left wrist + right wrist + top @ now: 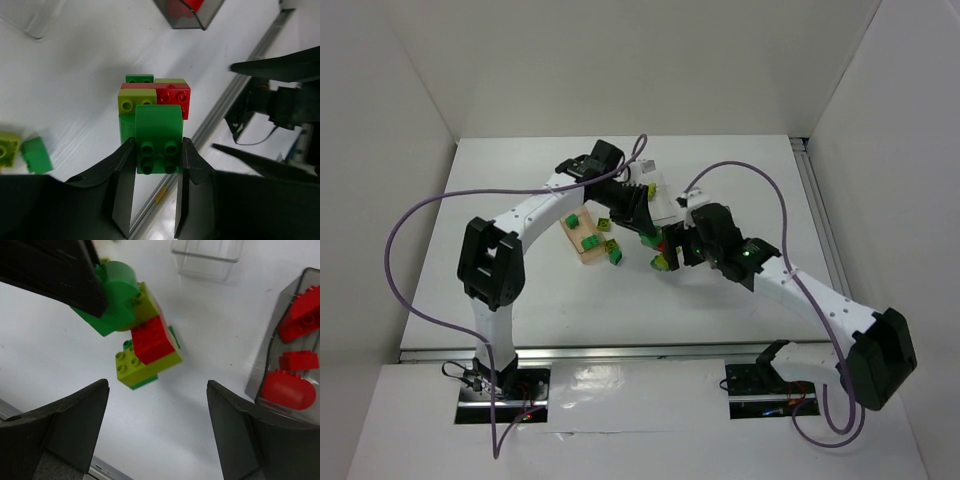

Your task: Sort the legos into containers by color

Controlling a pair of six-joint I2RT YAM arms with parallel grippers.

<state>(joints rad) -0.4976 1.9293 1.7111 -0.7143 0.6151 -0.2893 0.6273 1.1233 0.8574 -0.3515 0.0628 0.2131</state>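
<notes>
The left pincer (159, 150) is closed narrow on a green brick (159, 131). Its 2 fingers press the brick's opposite side faces, and the 4 studs face the wrist camera. This brick is the near end of a clump of joined pieces. A lime brick (136, 100) and a red brick (173, 95) are locked onto it, and a dark green piece (140, 78) shows on the clump's far side. Holding the end brick by its smooth sides leaves the rest of the clump exposed, which looks deliberate. From the right wrist the clump seems to hang clear of the table (210, 440), with a soft shadow under it, though I cannot be certain it is off the surface.

The right pincer (157, 390) stands wide and holds nothing, just beside the clump on its lime-and-red end. My guess is that it is placed to take that end so the 2 arms can pull the colours apart, since no mixed clump can go into 1 tray.

A smoky reddish tray (262, 365) lies near the clump and holds 3 red bricks. A clear tray (207, 262) sits beyond the clump. A peach tray (582, 256) lies near the clump on the left arm's side, with green bricks in it. A loose lime brick (6, 147) and a loose green one (36, 155) rest touching each other, a little apart from the clump.

No brand, label or readable writing shows anywhere.
</notes>
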